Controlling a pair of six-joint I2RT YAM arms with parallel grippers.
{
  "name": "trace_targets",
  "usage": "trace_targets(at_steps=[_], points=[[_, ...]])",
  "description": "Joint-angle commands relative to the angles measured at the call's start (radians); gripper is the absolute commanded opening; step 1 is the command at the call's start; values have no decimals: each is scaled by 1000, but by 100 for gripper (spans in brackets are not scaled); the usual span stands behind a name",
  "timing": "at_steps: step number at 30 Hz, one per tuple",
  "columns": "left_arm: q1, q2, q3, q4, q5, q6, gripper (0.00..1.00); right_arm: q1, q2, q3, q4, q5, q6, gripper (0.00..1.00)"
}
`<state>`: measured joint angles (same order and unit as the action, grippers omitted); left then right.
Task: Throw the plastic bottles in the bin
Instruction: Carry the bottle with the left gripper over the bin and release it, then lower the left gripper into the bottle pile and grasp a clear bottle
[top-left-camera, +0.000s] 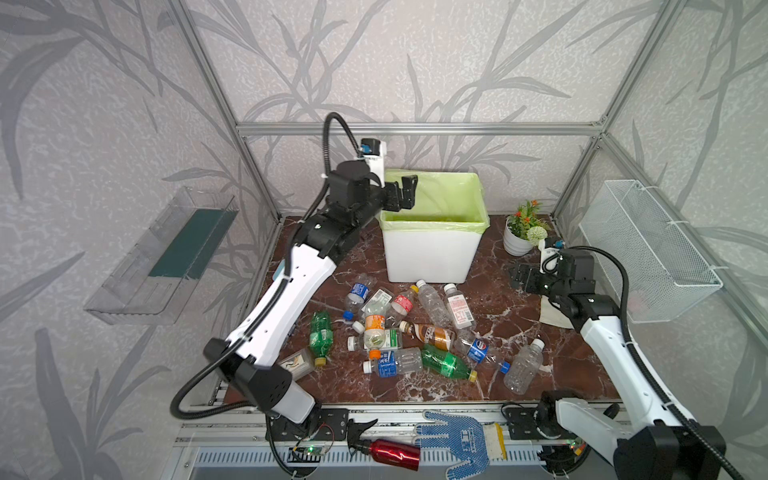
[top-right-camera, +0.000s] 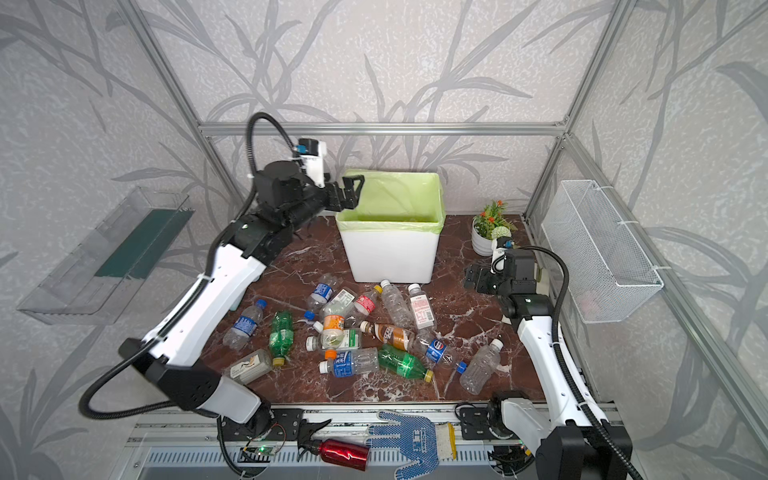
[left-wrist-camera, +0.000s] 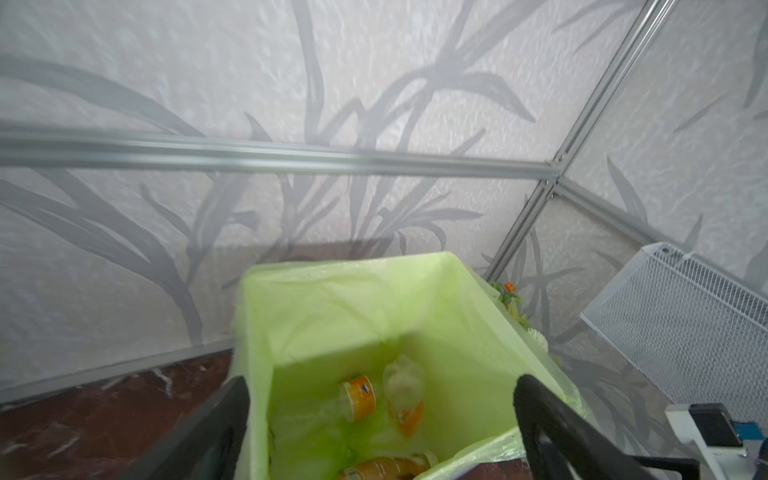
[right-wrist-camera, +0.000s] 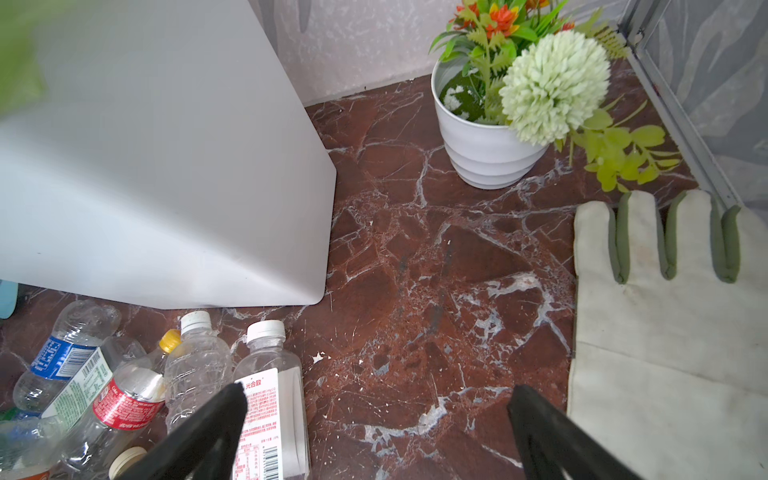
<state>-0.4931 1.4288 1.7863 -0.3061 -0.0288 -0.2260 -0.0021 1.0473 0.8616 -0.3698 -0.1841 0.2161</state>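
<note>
Leaf-patterned walls, red marble tabletop, scattered plastic bottles, green-lined bin

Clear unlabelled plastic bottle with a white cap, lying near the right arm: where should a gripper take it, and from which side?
Likely the mid-body of the clear unlabelled plastic bottle, from above, jaws across its width: it lies on its side with nothing resting on it.

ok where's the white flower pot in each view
in a top view: flower pot at the back, right of the bin.
in a top view: flower pot, same spot.
left wrist: only its flowers, past the bin's rim.
right wrist: whole pot, past the bin's corner.
shared landmark: the bin.
</note>
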Motion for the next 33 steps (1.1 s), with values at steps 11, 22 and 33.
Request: trace_targets(at_steps=[11, 22, 33], points=[[1, -254, -361, -349, -251, -190, 99, -2, 18, -16, 12, -4, 25, 99], [-132, -270, -741, -537, -228, -461, 97, -3, 26, -38, -10, 11, 17, 99], [-179, -156, -851, -435, -123, -507, 92, -3, 37, -38, -18, 0, 26, 99]])
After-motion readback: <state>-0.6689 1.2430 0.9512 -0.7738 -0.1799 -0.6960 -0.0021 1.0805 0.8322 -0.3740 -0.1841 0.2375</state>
